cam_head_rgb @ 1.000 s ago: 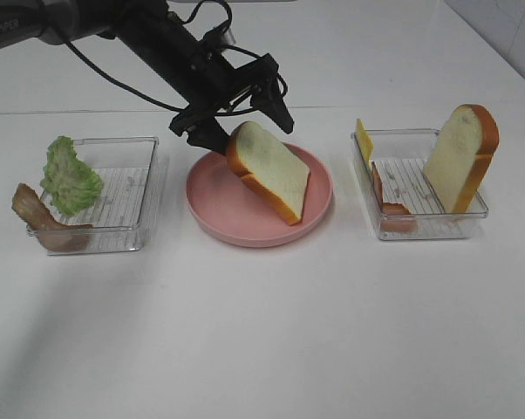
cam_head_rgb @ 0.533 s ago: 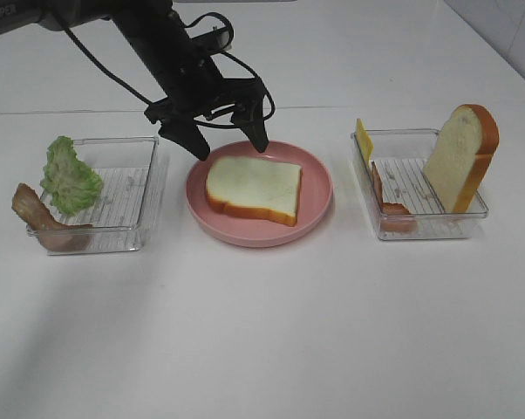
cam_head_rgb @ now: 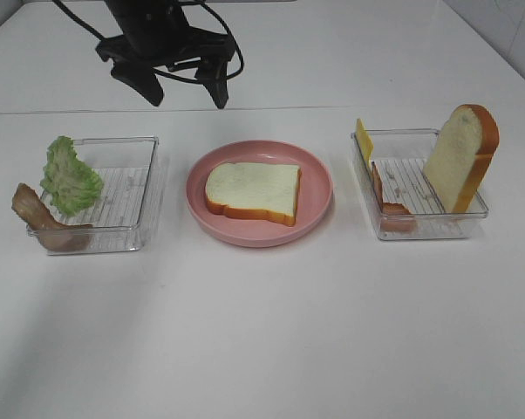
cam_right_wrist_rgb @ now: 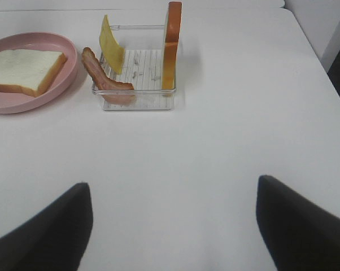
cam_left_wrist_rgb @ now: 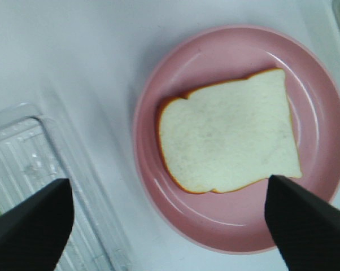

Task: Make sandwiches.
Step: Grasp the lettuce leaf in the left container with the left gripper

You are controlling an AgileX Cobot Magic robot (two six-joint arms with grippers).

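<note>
The white table [cam_head_rgb: 262, 340] carries three things in a row: a left clear tray [cam_head_rgb: 114, 240], a round pink plate [cam_head_rgb: 317, 196] in the middle, and a right clear tray [cam_head_rgb: 437, 227].

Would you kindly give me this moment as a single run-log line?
left hand: open, empty | bread slice: flat on pink plate | right hand: open, empty

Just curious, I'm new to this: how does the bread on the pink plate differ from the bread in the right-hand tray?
The plate bread lies flat, white face up; the tray bread stands on edge, tilted. The plate bread is alone on the pink plate; the tray bread shares its clear tray with a cheese slice and a bacon strip. Both are white with orange-brown crust.
</note>
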